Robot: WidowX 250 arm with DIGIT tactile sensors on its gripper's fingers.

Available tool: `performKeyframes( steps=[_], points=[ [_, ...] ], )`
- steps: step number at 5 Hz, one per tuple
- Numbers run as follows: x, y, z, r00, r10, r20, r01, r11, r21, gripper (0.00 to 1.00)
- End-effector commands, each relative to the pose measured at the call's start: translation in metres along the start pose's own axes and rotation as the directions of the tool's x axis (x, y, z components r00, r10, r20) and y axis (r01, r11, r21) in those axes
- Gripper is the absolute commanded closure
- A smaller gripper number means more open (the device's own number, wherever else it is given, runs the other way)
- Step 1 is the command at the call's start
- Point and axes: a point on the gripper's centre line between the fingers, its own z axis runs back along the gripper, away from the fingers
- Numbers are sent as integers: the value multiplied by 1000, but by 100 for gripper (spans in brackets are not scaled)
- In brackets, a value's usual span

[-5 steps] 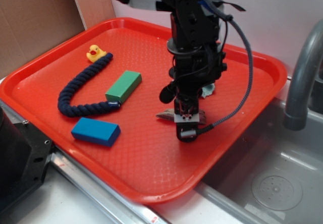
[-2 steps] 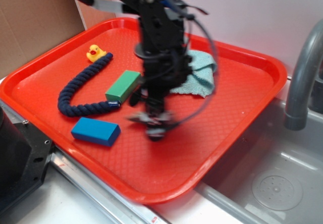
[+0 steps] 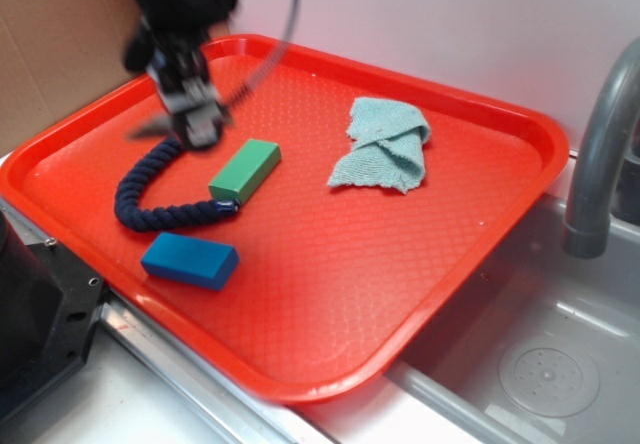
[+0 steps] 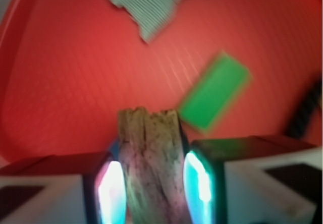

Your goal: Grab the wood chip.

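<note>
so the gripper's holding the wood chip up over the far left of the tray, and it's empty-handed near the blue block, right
Not empty-handed. The wrist view shows the gripper shut on the wood chip, held between its pads. The rest stands: it is over the far left of the tray, though nearer the rope than the blue block.

Arm blurred at the tray's far-left corner, wrist pointing down. Gripper (image 3: 190, 122) raised off the surface, fingers (image 4: 199, 183) clamped on the wood chip (image 4: 151, 163) (both pads flush against its sides in the wrist view).
</note>
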Motion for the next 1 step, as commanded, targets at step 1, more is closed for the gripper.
performKeyframes(
  steps=[1],
  points=[
    [-6, -29, 104, 983, 109, 146, -106, 994, -26, 100]
  ],
)
